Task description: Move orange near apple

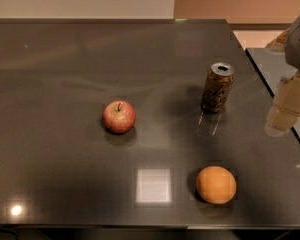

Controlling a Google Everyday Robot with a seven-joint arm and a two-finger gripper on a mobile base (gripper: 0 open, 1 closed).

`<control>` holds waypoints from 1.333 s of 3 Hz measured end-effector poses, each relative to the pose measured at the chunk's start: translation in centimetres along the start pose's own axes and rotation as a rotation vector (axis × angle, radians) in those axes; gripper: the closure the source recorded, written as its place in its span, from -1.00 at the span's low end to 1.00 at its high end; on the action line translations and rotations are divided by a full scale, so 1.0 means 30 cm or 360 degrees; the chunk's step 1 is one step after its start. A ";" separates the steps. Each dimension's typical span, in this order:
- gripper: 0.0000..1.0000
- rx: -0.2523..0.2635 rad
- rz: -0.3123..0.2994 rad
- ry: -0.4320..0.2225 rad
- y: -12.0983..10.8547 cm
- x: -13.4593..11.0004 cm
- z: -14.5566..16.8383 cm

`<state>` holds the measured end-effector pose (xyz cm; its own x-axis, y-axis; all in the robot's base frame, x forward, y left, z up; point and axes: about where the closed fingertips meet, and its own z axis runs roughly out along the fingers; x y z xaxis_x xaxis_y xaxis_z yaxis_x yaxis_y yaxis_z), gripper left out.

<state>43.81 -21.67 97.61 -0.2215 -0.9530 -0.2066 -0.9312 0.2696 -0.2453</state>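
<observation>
The orange [216, 184] is round and plain and rests on the dark table [65, 74] near its front edge, right of centre. The apple [119, 116] is red with yellowish patches and a short dark stem; it stands upright near the table's middle, up and to the left of the orange. My gripper [285, 115] hangs at the right edge of the view, over the table's right edge, well to the right of and above the orange. It touches neither fruit and holds nothing that I can see.
An opened brown drink can [217, 87] stands upright behind the orange, right of the apple. A second dark surface [270, 64] lies beyond the table's right edge. A bright square reflection [153, 185] lies left of the orange.
</observation>
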 end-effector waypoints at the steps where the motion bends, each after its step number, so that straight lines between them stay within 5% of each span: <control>1: -1.00 0.0000 0.0000 0.0000 0.000 0.000 0.000; 2: -1.00 -0.0017 -0.0032 -0.0004 0.000 0.001 0.002; 4: -1.00 -0.0189 -0.0177 -0.0093 0.119 0.055 0.063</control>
<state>40.67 -22.03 94.59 -0.1014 -0.9654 -0.2401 -0.9774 0.1417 -0.1570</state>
